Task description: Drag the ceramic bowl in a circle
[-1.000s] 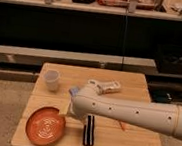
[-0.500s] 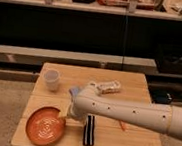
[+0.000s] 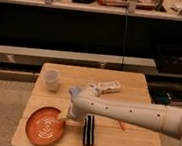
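Observation:
The ceramic bowl (image 3: 44, 126) is a wide, shallow orange-red dish with a white line pattern inside. It sits at the front left of the small wooden table (image 3: 131, 138). My white arm reaches in from the right across the table. My gripper (image 3: 69, 116) is at the bowl's right rim, pointing down, with the rim right under it. The arm hides the spot where the gripper meets the rim.
A small white cup (image 3: 52, 79) stands at the table's back left. A black-and-white striped block (image 3: 89, 130) lies just right of the bowl. A white remote-like object (image 3: 108, 86) lies at the back middle. A small orange item (image 3: 122, 126) lies beside the arm. Shelves stand behind.
My gripper has moved down toward the bowl, and the bowl has not shifted. The other objects have not moved.

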Robot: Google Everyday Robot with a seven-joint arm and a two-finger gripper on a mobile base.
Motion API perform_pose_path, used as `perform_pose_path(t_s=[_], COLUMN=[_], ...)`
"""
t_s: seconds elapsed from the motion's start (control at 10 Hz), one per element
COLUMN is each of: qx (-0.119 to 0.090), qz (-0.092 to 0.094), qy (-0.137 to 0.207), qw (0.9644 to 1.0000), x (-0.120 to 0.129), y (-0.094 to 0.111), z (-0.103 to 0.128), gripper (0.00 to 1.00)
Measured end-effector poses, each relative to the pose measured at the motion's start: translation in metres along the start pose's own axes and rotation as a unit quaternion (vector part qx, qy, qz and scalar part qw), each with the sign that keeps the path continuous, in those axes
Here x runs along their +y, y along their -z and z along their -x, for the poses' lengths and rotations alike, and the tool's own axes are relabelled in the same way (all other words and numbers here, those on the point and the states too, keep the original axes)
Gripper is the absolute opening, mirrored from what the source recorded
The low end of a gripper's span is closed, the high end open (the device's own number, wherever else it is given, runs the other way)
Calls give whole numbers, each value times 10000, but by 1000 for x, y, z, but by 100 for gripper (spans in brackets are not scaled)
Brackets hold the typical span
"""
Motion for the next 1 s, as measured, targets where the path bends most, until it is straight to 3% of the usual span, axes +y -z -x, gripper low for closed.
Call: perform_pose_path(t_s=[1.0], qx=[-196], qz=[150], qy=[420], qw=[9988], x=[-8], y=[-20], z=[9], gripper=[80])
